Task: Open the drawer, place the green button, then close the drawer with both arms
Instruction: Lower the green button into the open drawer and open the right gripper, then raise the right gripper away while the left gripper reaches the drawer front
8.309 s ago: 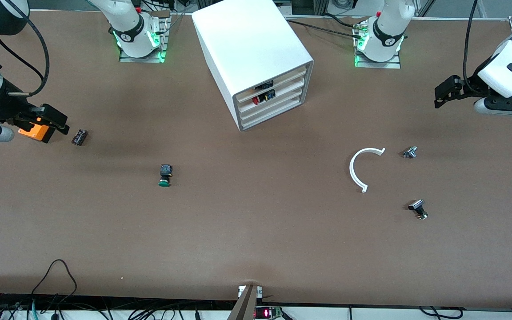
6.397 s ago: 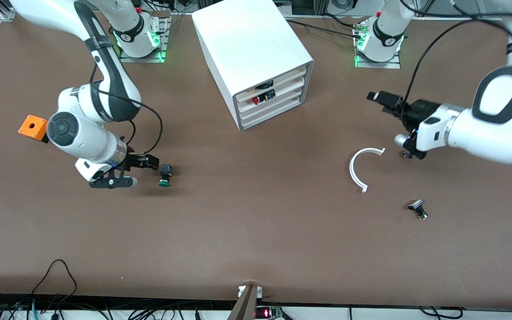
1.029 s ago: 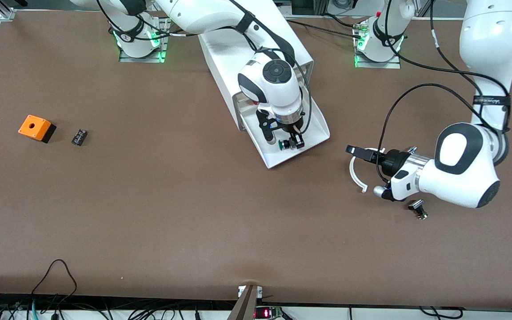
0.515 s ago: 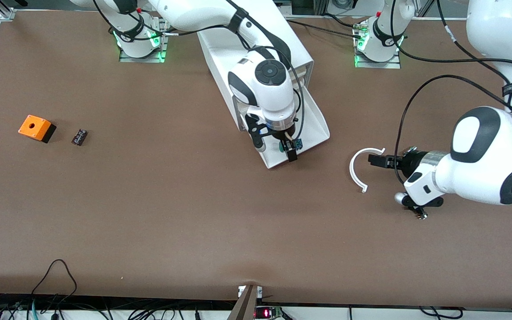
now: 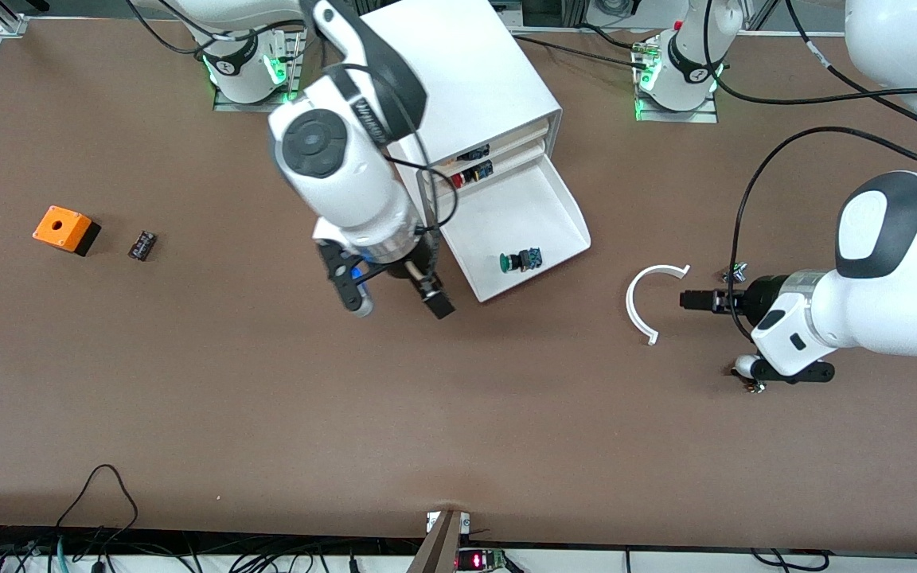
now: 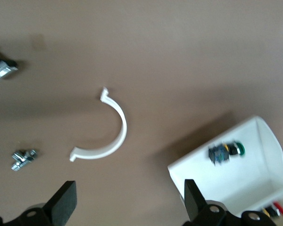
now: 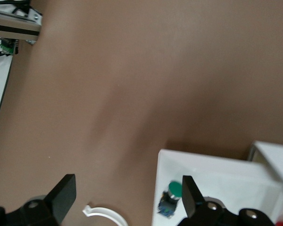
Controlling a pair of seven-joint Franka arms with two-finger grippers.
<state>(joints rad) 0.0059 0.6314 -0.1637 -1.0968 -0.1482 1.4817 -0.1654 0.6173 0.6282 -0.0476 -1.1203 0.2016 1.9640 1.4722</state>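
Right gripper (image 5: 391, 296), now empty and spread wide, has lifted clear to centre frame over bare table. Left gripper (image 5: 685, 300) — also open, holding nothing — waits mid-right. Drawer (image 5: 542, 215) stands open; button (image 5: 519, 260) released inside — closing remains.

No lettering on the arms, cabinet or table items can be read.
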